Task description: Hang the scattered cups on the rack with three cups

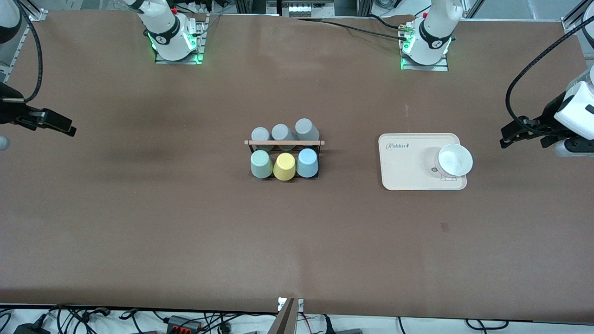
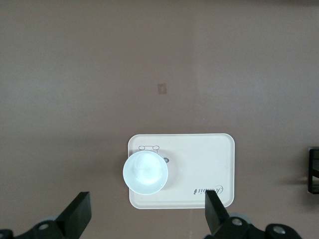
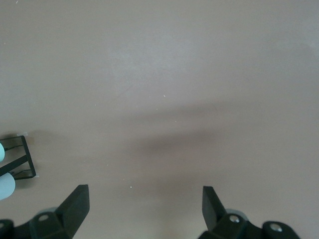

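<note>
Apparently the hanging is done: the sage green cup [image 1: 261, 164], yellow cup [image 1: 284, 166] and light blue cup [image 1: 307, 163] sit upside down in a row on the rack [image 1: 284, 143], on the side nearer the front camera, with three grey cups [image 1: 282, 132] in the row farther from it. The rack stands mid-desk. The left pincer [image 1: 526, 134] waits up at the left arm's end, fingers spread and holding nothing; the right pincer [image 1: 55, 123] waits at the right arm's end, equally spread and empty.

The risk I see is disturbance: the cups stand close together, so a pincer reaching back in could knock a neighbour off its peg or drag the light wire rack. A white bowl [image 1: 454, 160] sits on the beige tray [image 1: 403, 176] toward the left arm's end, its rim overhanging the tray's edge; a low sweep could tip it.

The desk [image 1: 185, 222] is covered in matte brown. Cables and plugs run along its edges, with aluminium framing at the corners
</note>
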`<action>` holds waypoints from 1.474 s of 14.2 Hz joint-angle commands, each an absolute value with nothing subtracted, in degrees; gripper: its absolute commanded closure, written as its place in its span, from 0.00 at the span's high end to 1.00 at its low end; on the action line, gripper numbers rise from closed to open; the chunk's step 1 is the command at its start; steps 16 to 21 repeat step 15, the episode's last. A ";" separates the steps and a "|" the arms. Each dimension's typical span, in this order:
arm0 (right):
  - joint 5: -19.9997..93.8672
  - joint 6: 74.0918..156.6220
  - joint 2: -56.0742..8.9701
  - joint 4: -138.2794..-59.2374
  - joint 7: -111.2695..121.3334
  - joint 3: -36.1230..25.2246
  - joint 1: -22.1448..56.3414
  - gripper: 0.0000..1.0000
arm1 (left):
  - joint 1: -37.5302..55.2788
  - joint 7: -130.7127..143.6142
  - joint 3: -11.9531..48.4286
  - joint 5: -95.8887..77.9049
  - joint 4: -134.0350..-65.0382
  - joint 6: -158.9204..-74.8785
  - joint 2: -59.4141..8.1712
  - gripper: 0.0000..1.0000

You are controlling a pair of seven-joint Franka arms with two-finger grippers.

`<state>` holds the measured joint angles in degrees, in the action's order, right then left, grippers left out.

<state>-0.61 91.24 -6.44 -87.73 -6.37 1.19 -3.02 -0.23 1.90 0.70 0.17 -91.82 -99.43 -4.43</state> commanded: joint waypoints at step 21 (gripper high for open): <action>-1.05 91.58 -6.06 -88.07 -5.54 1.58 -3.43 1.00 | -1.49 1.93 1.93 0.53 -92.29 -99.14 -3.43 1.00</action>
